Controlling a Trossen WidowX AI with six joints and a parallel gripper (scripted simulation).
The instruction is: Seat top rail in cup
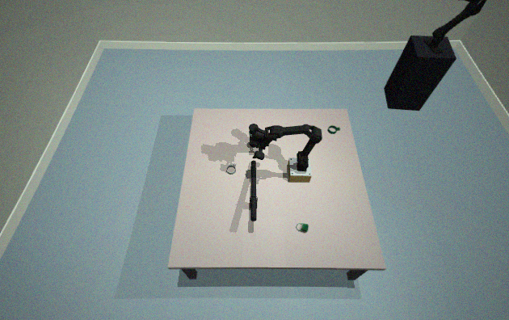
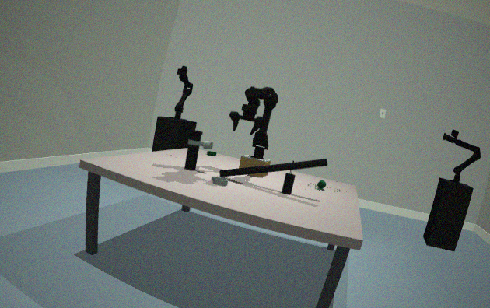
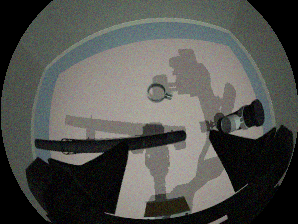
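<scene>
You noted the gripper (image 1: 256,142) (image 2: 243,132) (image 3: 170,140) spread wide, nothing between its fingers and clear of the rail (image 1: 253,182) (image 2: 255,169) (image 3: 100,145). From the top you had the rail as one dark straight bar with its slope hidden; the exterior gave you the tilt, the end toward the big post (image 2: 191,159) (image 3: 256,114) dipping low over the worktop (image 1: 277,242) (image 2: 146,165) (image 3: 100,100), the other end raised past the small post (image 2: 288,183). Rail seat: not made. You saw the cut end well apart from the rail-end cup (image 2: 208,145) (image 3: 230,124), which stuck out from the brace band (image 2: 194,143) high on the big post. The top view lost that post near the gripper; the wrist view recovered it, just beyond one finger, with an open gap between cup and rail. The loop cap was too fine to trace around the rail. A loose grey ring (image 1: 230,173) (image 2: 219,181) (image 3: 148,93) lay flat; the top view showed you it was off to the side of the rail, where the exterior nearly ran the two together. Top and exterior also gave you a green ring (image 1: 338,128) (image 2: 211,153) and a green cup (image 1: 304,228) (image 2: 321,184), both loose on the worktop.
</scene>
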